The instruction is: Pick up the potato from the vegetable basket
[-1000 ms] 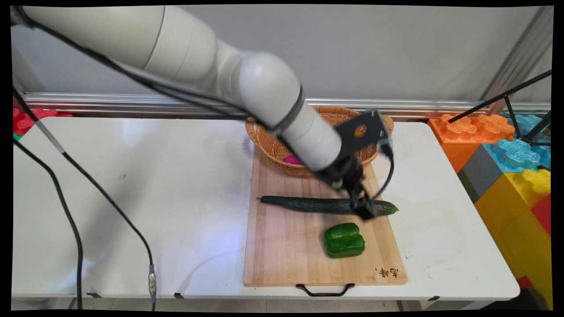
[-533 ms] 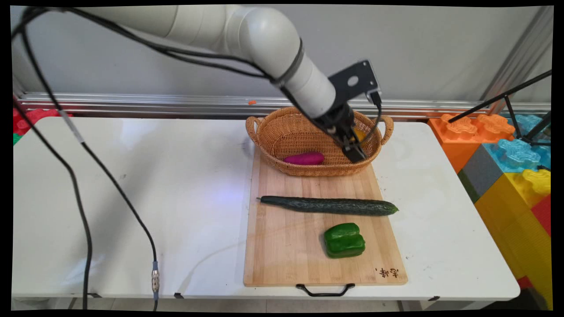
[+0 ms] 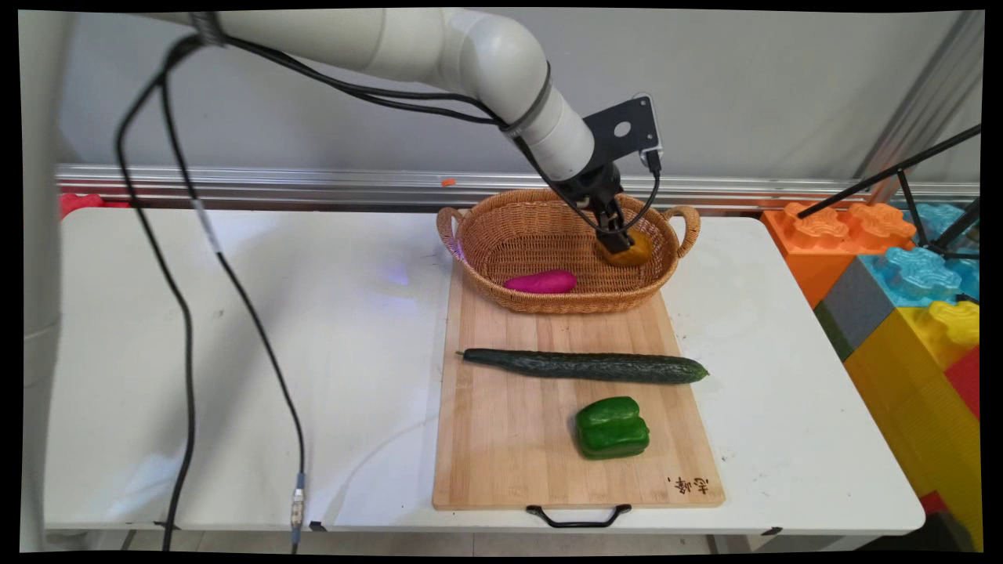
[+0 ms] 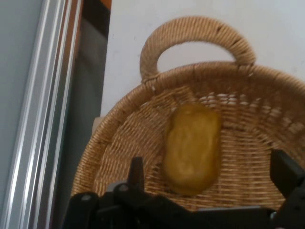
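My gripper [image 3: 615, 241] reaches down into the right end of a wicker basket [image 3: 486, 235], just above a yellowish-brown potato [image 3: 633, 253]. In the hand view my gripper [image 4: 210, 168] is open, and the potato [image 4: 193, 148] lies on the basket floor between the two widely spread fingers; I cannot tell whether they touch it. The basket's handle [image 4: 200, 28] arches beyond it. A purple sweet potato [image 3: 541, 281] rests in the basket's near middle.
The basket stands at the far end of a wooden cutting board [image 3: 509, 454]. A long cucumber [image 3: 584, 366] lies across the board, with a green bell pepper [image 3: 612, 427] nearer the front. Big coloured blocks [image 3: 909, 274] are stacked off the table's right edge.
The gripper left the cucumber's right end, rose, travelled back over the basket and came down by the potato. The vegetables on the board have not moved.
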Motion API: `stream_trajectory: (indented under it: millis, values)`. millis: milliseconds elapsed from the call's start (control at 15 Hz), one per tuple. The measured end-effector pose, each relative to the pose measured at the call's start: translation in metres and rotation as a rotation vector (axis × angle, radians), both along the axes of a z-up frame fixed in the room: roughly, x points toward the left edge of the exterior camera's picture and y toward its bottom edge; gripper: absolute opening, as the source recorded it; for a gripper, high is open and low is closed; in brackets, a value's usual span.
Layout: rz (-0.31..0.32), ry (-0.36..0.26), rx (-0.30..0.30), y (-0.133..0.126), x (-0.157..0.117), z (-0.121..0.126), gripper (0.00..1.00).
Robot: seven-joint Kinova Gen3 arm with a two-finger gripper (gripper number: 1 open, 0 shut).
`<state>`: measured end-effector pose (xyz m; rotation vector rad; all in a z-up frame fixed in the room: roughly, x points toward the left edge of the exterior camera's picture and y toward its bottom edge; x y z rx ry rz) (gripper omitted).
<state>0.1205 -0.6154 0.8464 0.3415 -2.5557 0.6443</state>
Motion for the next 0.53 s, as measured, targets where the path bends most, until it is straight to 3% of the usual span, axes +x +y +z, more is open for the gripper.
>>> stream_trajectory:
  millis: [533]
  values:
    - [-0.017, -0.032, 0.02, -0.039, -0.007, -0.048, 1.0]
